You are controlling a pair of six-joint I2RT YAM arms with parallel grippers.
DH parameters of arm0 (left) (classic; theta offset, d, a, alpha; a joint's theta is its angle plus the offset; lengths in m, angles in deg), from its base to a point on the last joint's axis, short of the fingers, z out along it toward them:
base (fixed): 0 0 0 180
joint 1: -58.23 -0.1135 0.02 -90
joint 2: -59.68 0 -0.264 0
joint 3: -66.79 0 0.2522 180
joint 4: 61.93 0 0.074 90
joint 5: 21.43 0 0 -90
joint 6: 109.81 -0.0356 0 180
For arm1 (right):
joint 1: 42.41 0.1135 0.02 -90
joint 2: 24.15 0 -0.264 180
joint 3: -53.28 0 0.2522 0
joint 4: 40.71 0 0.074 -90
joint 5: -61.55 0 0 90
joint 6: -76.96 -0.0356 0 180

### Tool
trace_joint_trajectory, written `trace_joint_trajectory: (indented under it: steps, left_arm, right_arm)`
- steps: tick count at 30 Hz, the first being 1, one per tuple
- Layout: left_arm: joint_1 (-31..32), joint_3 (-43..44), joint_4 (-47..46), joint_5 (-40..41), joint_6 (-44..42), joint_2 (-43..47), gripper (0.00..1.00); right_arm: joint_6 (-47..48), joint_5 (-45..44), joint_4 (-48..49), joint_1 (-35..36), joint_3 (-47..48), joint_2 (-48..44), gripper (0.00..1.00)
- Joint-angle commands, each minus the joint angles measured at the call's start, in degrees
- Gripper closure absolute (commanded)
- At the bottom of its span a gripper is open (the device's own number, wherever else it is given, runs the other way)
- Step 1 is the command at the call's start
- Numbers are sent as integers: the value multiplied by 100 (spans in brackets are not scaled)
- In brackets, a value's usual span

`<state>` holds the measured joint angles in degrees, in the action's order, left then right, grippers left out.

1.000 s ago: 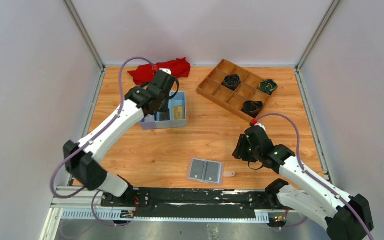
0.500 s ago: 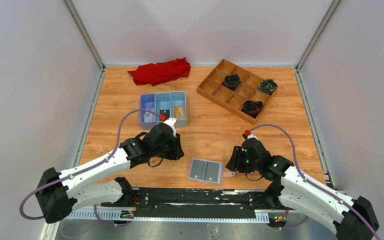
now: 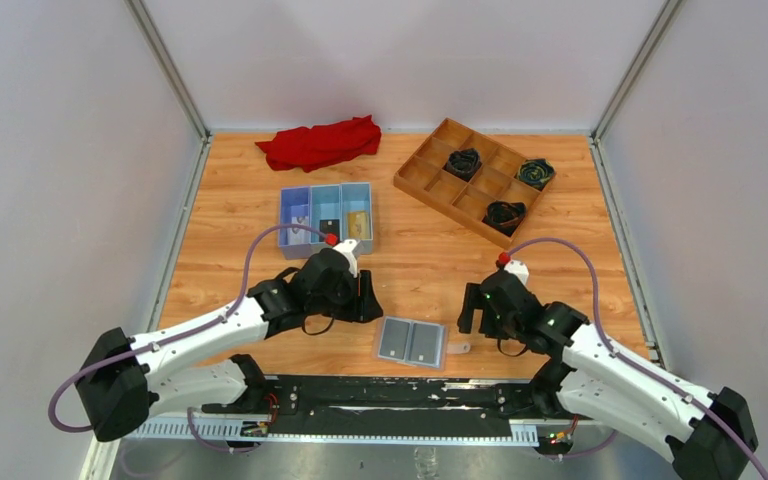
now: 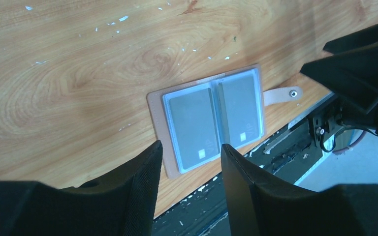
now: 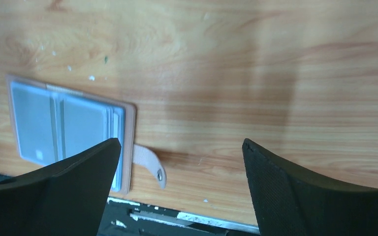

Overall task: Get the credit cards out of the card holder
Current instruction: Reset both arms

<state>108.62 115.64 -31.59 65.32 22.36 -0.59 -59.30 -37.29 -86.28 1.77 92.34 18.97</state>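
Both empty, left gripper (image 4: 189, 150) parted, right gripper (image 5: 180, 143) spread wide — card holder (image 3: 412, 342) between.

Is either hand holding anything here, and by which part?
Nothing is held: the left hand and right hand are both open and empty, one on each side of the open card holder.

Smooth wood-grain tabletop (image 3: 420, 270) w/ slight sheen. The card holder (image 4: 211, 120) is tan leather-look outside, glossy clear plastic sleeves inside. The right end effector (image 5: 179, 145) fingers (image 5: 295, 196) are matt black, fine-grained.
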Motion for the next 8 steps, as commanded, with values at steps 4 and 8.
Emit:
trace_joint_trajectory:
  steps: [4,8]
  left_arm:
    - [32,78,-189,8,-163,30,48]
    - [32,68,-244,25,-183,44,48]
  right_arm:
    - [141,-1377,-651,63,388,-11,2]
    - [159,-1482,-589,64,334,-273,1]
